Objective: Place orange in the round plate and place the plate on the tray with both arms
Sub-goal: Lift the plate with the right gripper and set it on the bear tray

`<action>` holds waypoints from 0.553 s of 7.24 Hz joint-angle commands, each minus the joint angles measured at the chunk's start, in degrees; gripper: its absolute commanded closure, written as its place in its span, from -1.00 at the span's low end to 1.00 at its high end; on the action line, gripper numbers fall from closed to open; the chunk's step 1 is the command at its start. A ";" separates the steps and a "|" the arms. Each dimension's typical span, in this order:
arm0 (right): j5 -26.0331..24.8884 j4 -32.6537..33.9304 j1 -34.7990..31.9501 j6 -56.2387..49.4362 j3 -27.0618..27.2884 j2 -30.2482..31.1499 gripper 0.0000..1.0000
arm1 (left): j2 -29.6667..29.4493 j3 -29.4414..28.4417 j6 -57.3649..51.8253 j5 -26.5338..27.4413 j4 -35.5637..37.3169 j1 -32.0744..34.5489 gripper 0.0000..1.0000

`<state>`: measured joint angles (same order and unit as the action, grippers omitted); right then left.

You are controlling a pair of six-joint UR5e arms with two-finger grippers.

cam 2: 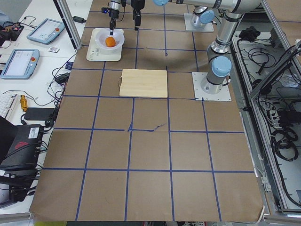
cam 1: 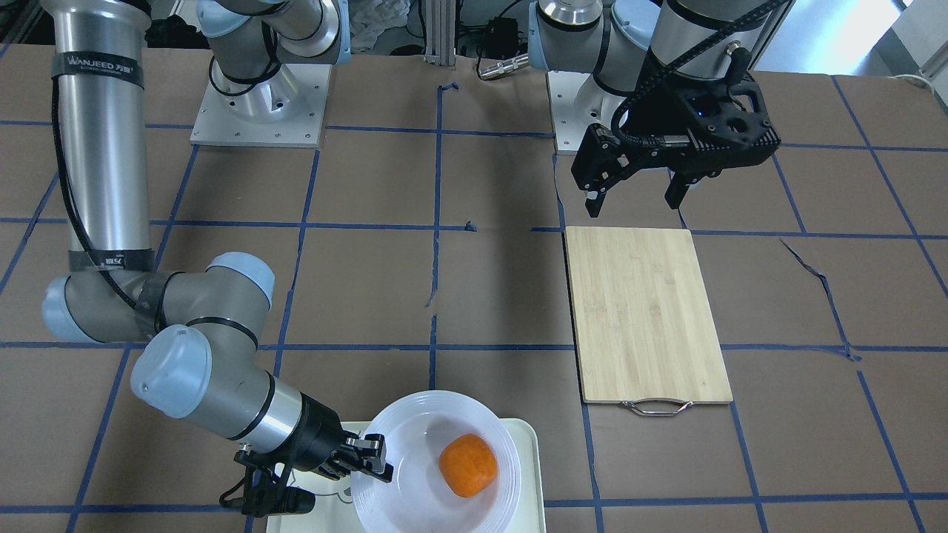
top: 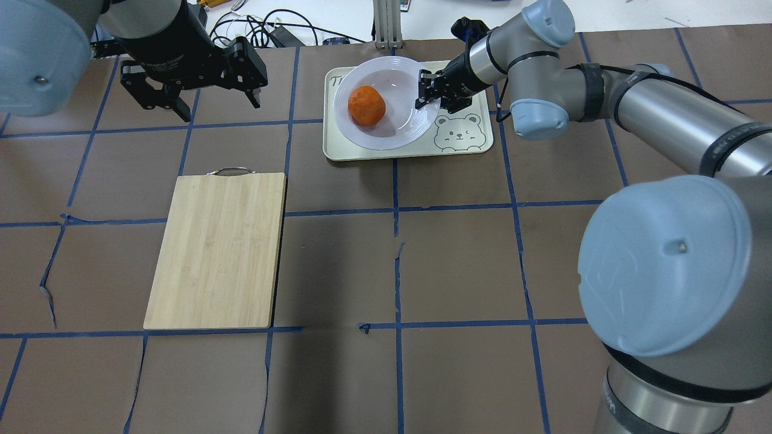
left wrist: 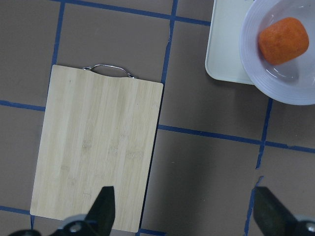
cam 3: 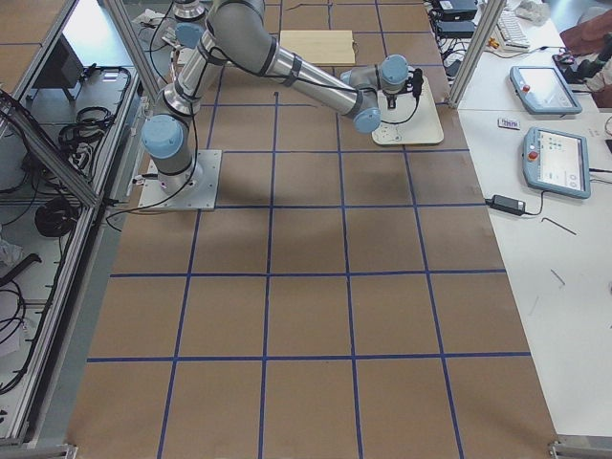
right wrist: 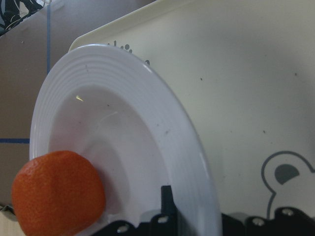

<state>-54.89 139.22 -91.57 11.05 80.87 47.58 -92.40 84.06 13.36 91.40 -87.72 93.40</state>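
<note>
Nearest the front-facing camera lay the tray, at the counter's edge. Held above it was the round plate, with the orange in its sunken centre. The right end effector was pinched on the plate's rim, on the side beside the tray's bear face. The left end effector hung above the counter with its fingers spread wide and holding nothing, near the plain end of the bamboo cutting board.

Robotics lab: two arms bolted by metal base plates to a brown-papered table gridded in blue tape, teach pendants on white benches, loose cables, aluminium frame posts.
</note>
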 commanded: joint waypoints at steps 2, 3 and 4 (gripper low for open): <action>-0.13 0.00 1.56 -0.15 -1.59 -2.31 1.00 | 0.03 0.05 0.00 -0.79 -0.09 -0.50 -1.00; -0.04 0.00 2.18 -0.33 -1.25 -2.57 1.00 | 0.03 0.05 0.00 -0.79 -0.09 -0.59 -1.00; 0.04 -0.09 2.18 -0.07 -1.15 -2.92 1.00 | 0.03 -0.04 0.00 -0.79 -0.09 -0.68 -1.00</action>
<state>-54.94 139.20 -89.72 10.86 79.56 45.07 -92.37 84.08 13.36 90.63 -87.80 92.84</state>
